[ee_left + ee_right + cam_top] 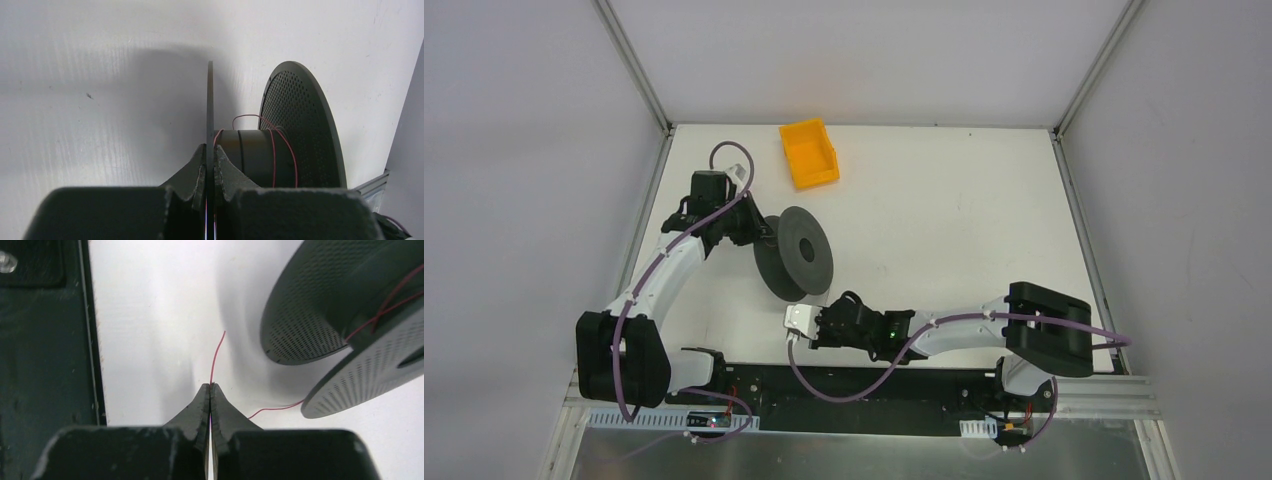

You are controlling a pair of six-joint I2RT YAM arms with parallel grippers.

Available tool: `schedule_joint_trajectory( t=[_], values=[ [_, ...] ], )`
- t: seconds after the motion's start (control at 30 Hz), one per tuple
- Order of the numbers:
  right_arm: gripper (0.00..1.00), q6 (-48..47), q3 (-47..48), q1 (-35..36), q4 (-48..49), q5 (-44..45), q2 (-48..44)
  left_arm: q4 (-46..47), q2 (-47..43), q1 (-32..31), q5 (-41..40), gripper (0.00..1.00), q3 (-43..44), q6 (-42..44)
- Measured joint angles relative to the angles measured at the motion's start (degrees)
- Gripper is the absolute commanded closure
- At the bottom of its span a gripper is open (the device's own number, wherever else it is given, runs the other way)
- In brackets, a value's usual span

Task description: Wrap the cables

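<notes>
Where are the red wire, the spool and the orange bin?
red wire (215,357), right wrist view, free end
spool (802,252), top external view, flange face
orange bin (817,178), top external view, near wall

Place: a robotics lab cell, we judge.
Enclosure: we see grey panels (524,150), aluminium framing (634,65) around the white tabletop (944,220).
Rig: left arm (659,275) and right arm (954,330) bolted at its near edge.

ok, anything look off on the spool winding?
Yes. The cable sits on the spool hub in a few slack, crossing loops, one arching clear of the hub, not tight turns. The left gripper is shut on one flange; the right gripper pinches the cable with a short end poking past.
</notes>
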Motion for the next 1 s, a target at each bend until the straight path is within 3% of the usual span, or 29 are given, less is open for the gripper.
schedule_joint_trajectory(
  t=[0.33, 1.0],
  values=[
    [1.0, 6.2, -1.6, -0.2, 11.5, 9.1, 0.0, 0.2, -1.9, 0.0, -2.5, 1.0, -1.9, -4.2],
    [1.0, 8.6, -1.9, 0.0, 20.4, 20.9, 0.0, 1.0, -3.0, 0.0, -4.2, 1.0, -3.3, -8.5]
  ],
)
